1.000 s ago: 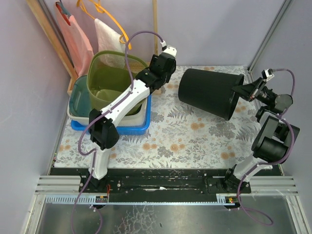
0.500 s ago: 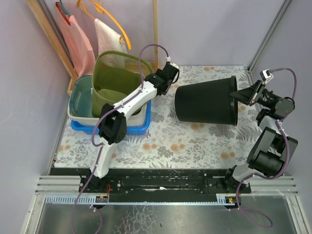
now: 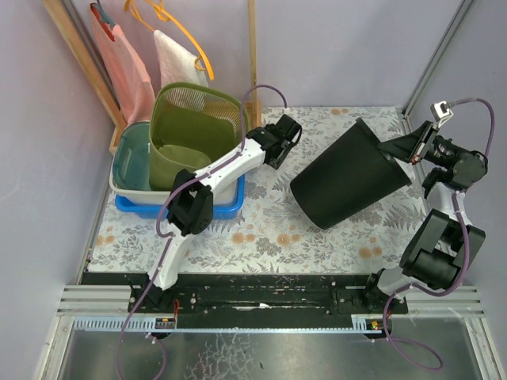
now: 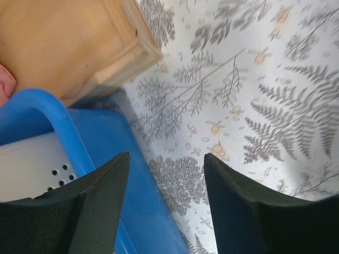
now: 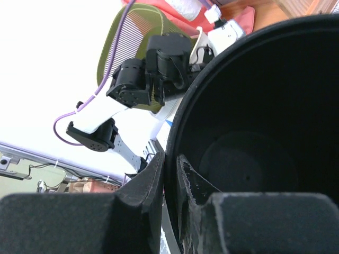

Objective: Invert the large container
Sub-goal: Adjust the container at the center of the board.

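The large black container (image 3: 344, 184) lies tilted on the floral table, its closed base toward the near left and its open mouth up toward the far right. My right gripper (image 3: 394, 147) is shut on its rim, one finger outside and one inside; in the right wrist view the rim (image 5: 172, 159) runs between the fingers and the dark inside (image 5: 254, 148) fills the right part of the frame. My left gripper (image 3: 287, 136) is open and empty, to the left of the container and apart from it, over the table next to the blue tray (image 4: 106, 159).
A green mesh basket (image 3: 190, 131) stands in a teal tub (image 3: 131, 162) on a white and blue tray (image 3: 226, 207) at the left. A wooden post (image 4: 69, 42) stands behind them. Walls close the back and both sides.
My right gripper has lifted the container's rim upward and back; the container went from lying on its side to tilted with the mouth raised. My left arm moved down.
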### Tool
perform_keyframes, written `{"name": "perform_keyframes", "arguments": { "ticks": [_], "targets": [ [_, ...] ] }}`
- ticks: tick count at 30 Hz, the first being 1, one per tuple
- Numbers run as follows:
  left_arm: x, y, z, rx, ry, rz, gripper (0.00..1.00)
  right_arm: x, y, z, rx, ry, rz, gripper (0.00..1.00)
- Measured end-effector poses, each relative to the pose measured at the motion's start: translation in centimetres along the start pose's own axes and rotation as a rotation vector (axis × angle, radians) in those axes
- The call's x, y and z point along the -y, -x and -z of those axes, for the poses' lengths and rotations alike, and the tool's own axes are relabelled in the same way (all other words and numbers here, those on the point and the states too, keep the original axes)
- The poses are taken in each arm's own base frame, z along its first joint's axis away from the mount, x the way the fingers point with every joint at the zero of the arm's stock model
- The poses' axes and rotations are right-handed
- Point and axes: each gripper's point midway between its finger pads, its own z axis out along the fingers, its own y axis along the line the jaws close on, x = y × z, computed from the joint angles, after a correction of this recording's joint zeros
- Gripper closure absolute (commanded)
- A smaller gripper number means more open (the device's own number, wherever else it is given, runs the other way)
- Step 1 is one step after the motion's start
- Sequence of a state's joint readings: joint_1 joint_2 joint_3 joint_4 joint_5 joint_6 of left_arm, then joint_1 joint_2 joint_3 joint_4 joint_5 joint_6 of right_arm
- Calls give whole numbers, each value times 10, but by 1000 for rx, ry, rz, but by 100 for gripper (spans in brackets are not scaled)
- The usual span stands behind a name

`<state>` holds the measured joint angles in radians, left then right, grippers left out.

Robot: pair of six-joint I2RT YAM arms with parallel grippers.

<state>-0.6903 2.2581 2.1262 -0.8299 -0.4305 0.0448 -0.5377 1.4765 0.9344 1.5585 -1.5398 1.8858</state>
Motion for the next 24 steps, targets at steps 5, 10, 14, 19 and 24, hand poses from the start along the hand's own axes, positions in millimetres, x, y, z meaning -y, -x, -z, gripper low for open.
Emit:
{"name": "perform_keyframes", "arguments": {
  "ticks": [5,10,14,19,24],
  "targets": [
    [-2,-33,-5,-76,22,-40,42,4,9,2,5,-6,11,100],
    [-19,-40,15,-66,33,-31,42,21,16,6,14,-15,-23,100],
    [-37,-28,33,-11,44,9,42,35,21,7,35,-14,-48,100],
    [-37,-24,40,6,15,28,42,43,25,6,76,-7,-60,100],
    [-28,-28,41,-7,-35,33,43,61,25,5,145,-7,-68,100]
  ]
}}
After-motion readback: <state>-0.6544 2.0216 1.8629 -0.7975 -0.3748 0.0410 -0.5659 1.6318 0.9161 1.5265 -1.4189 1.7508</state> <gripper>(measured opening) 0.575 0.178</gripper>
